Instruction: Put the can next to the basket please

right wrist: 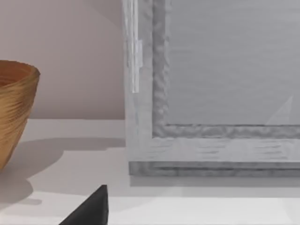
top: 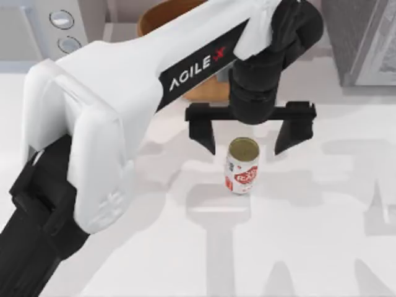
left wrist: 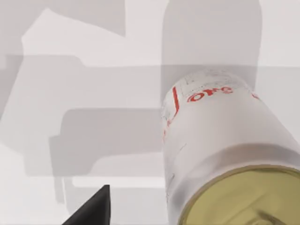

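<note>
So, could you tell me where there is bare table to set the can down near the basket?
The table is bare on the top view's right of the can, and in front of it. Toward the basket it is crowded: the open left gripper straddles the can and its arm covers the basket.

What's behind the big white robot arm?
The orange-brown basket peeks out behind the left arm; most of it is covered. The left claw hangs open over the can.

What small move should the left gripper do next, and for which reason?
Probably lower straight down. The left gripper is open, its fingers apart on either side of the upright can and apparently above it, so it should descend around the can before closing. The basket sits behind.
</note>
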### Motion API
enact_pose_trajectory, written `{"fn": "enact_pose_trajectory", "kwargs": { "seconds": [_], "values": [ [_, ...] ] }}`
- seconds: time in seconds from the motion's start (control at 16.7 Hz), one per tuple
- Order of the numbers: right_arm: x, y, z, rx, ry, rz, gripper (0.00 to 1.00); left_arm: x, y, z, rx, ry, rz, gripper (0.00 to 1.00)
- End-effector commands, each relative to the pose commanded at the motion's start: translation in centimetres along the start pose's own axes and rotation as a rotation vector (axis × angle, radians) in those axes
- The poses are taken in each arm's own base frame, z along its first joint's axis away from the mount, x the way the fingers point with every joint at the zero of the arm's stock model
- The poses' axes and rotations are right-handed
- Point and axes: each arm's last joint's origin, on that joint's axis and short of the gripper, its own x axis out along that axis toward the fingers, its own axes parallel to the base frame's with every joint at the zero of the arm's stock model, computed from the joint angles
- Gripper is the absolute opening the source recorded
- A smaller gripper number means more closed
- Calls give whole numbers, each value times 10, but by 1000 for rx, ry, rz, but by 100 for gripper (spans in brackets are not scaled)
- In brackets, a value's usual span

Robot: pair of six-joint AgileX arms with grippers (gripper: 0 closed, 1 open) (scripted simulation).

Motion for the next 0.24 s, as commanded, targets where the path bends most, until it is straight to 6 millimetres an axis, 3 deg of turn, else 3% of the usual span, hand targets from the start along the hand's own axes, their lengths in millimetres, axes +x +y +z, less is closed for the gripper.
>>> {"fn": "enact_pose_trajectory", "kwargs": {
  "seconds": [0.24],
  "values": [
    [0,0,0,0,0,0,100,-15,1,-1,2,2,1,100]
  ]
}}
